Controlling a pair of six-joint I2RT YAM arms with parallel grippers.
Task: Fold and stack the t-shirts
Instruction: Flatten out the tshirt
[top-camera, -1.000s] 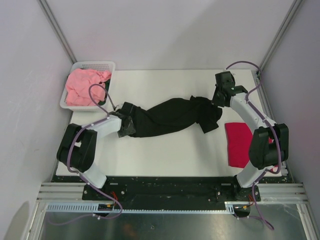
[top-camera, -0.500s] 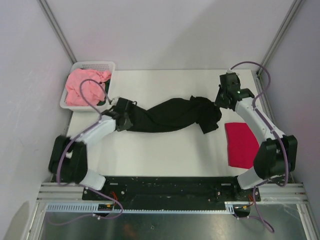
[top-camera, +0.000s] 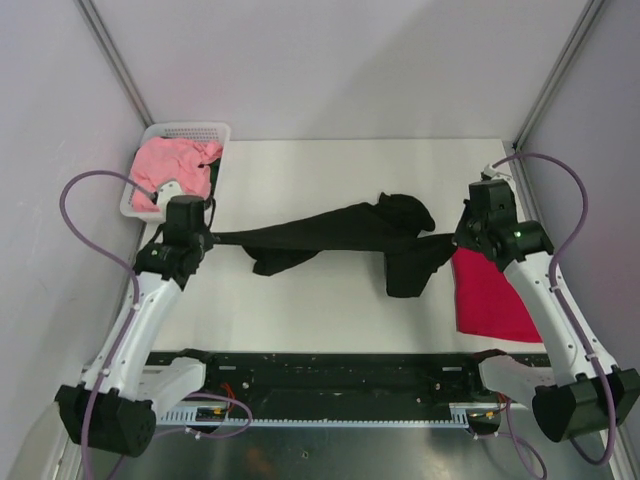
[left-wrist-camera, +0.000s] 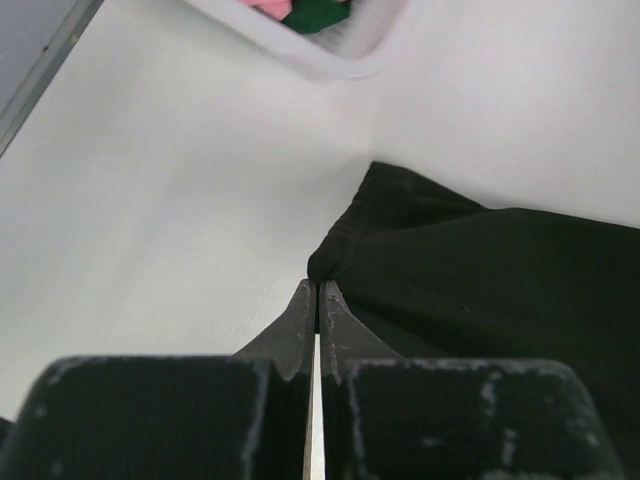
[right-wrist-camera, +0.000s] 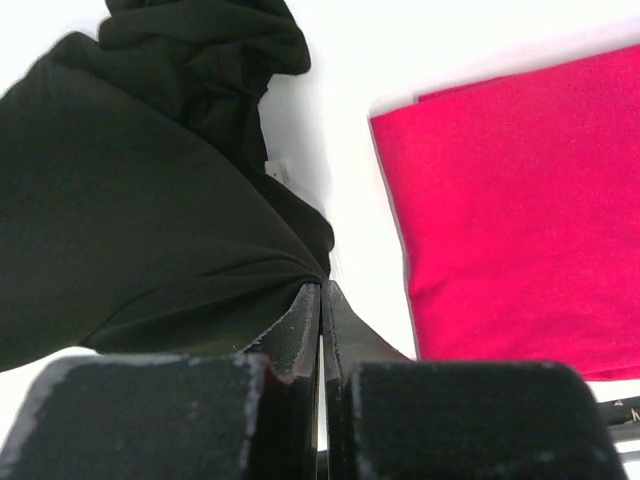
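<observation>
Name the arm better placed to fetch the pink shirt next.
Left, probably: the left gripper is near the basket with the pink shirt, though shut on the black shirt. The right gripper holds its other end, by the red shirt.

- A black t-shirt (top-camera: 330, 228) is seen at centre, with no print shown.
- A red t-shirt (top-camera: 490, 295), crimson, is seen right.
- A pink t-shirt (top-camera: 170, 165), salmon, is seen far left.
- The mesh basket (top-camera: 185, 130) is white.
</observation>
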